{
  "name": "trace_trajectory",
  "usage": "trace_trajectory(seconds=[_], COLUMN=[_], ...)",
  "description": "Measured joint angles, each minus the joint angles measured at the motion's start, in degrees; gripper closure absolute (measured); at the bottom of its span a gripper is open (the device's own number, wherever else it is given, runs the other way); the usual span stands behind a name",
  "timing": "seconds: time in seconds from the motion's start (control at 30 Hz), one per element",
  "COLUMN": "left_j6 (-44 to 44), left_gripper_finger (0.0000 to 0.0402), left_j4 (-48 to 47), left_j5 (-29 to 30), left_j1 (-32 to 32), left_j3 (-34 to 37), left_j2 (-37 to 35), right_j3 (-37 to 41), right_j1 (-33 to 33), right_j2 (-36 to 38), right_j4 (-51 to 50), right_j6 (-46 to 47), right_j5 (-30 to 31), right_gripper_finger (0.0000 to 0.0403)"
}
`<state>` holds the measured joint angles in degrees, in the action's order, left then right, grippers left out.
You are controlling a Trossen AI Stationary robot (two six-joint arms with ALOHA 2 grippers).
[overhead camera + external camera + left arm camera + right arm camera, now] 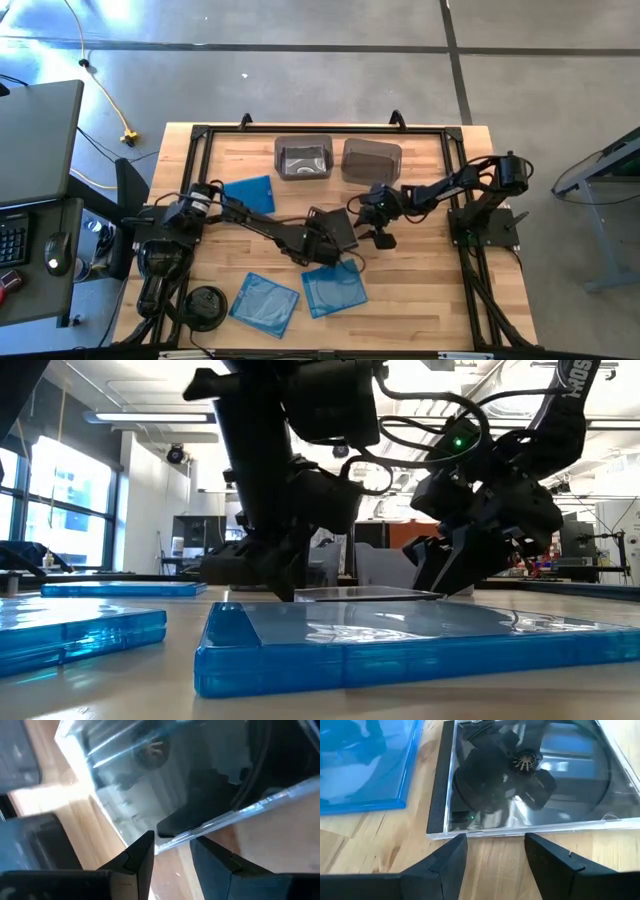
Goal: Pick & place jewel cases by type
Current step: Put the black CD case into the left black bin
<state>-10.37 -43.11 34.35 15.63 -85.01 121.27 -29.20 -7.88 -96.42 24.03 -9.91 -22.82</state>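
A jewel case (342, 228) with a clear lid and a dark tray lies mid-table between my two grippers; it also shows as a thin dark slab in the low view (365, 594). My left gripper (172, 852) reaches in from the table's left and is part open at its edge. My right gripper (495, 847) comes from the right and stands open, its fingertips just short of the case's edge (520, 831), touching nothing. Three blue jewel cases lie flat on the table: one far left (250, 193), two near the front (265, 303) (333, 288). My left gripper is at the case's thin edge (167, 840), close to a corner, with its two fingers apart. The fingers (142, 855) slant down at it from the table's left. The case's opposite edge (485, 834) lies on the wood.
Two smoky grey bins (303, 157) (371, 160) stand at the table's far edge. A round black object (205, 303) sits at the front left. A blue case (400, 640) lies directly in front of the low camera.
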Motion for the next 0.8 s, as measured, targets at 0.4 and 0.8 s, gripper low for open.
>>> trace_trajectory(seconds=[0.4, 0.8], left_j6=[-5.94, -9.61], left_gripper_finger=[0.0275, 0.0275], left_j4=[2.66, 0.31], left_j5=[4.05, 5.86], left_j1=[5.10, 4.88], left_j3=[-0.83, -11.77], left_j2=[-0.65, -2.59], right_j3=[-0.31, -0.31], right_j1=[1.19, 3.32], right_j2=[0.22, 0.24], right_j4=[-1.94, -1.94], right_j6=[-1.89, -4.33], right_j5=[2.87, 4.41], right_gripper_finger=[0.0206, 0.0206])
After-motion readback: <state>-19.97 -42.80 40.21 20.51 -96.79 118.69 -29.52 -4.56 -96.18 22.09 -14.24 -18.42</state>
